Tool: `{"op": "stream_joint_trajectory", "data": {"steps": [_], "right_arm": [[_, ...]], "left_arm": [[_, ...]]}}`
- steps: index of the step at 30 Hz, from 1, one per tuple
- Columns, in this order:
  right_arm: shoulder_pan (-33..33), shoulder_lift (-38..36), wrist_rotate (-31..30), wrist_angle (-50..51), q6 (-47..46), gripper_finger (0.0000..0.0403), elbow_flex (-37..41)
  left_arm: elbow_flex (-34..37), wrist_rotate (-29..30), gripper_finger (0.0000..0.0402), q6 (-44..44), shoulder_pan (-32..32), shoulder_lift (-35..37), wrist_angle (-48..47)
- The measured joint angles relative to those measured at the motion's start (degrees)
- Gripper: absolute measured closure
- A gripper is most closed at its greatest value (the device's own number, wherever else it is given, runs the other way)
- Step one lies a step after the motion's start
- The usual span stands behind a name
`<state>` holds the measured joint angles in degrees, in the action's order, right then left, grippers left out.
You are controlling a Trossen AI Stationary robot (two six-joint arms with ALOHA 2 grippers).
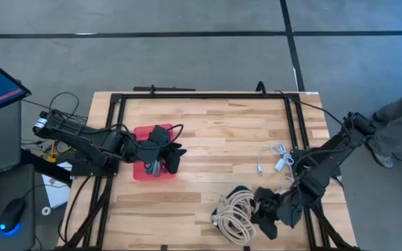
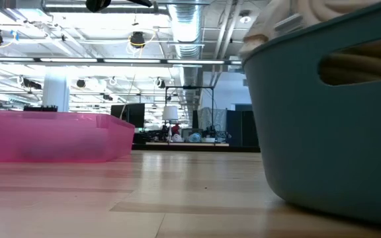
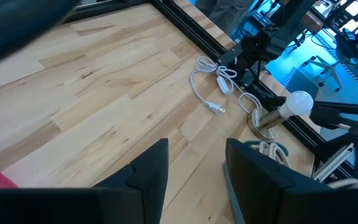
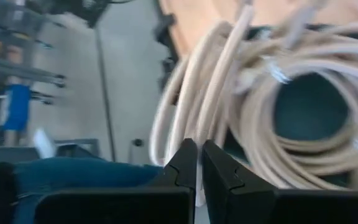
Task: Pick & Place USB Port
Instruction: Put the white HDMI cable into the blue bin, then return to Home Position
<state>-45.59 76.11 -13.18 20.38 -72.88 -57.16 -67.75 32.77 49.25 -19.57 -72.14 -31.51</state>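
The table (image 1: pixel 208 132) is pale wood inside a black frame. A pink tray (image 1: pixel 139 169) sits left of centre, with the left gripper (image 1: pixel 165 159) above it, fingers (image 3: pixel 148 171) apart and holding nothing. At the near right edge a teal bin (image 2: pixel 336 112) is heaped with cream cable coils (image 1: pixel 234 213); the right gripper (image 1: pixel 269 216) hangs at its rim, fingers (image 4: pixel 188 165) nearly closed beside the coils, and a grip cannot be told. The white USB cable (image 1: pixel 276 159) lies loose on the wood between bin and far right corner.

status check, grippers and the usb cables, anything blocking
Left gripper open, empty, over pink plastic tray. Right gripper shut at dark basket of coiled white cables. Loose white USB cable on table; nothing blocking.
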Motion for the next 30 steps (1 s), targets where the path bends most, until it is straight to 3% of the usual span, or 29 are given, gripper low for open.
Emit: {"op": "stream_joint_trajectory", "data": {"steps": [13, 18, 22, 30], "right_arm": [[4.50, 0.08, -0.25, 16.25, -5.04, 0.0399, -0.01], [5.66, 0.08, -0.04, 19.63, -4.88, 0.0360, 0.01], [6.98, 0.08, 3.96, 21.84, -4.79, 0.0333, 0.01], [8.16, -2.94, 6.92, 21.75, -0.22, 0.0312, 0.03]], "left_arm": [[0.02, 0.00, 0.0242, 0.02, 0.00, 0.00, 0.00], [0.02, 0.00, 0.0242, 0.02, 0.00, 0.00, 0.00], [0.04, 0.00, 0.0242, 0.02, 0.00, 0.00, 0.00], [0.04, -0.02, 0.0242, 0.02, 0.00, 0.00, -0.19]]}}
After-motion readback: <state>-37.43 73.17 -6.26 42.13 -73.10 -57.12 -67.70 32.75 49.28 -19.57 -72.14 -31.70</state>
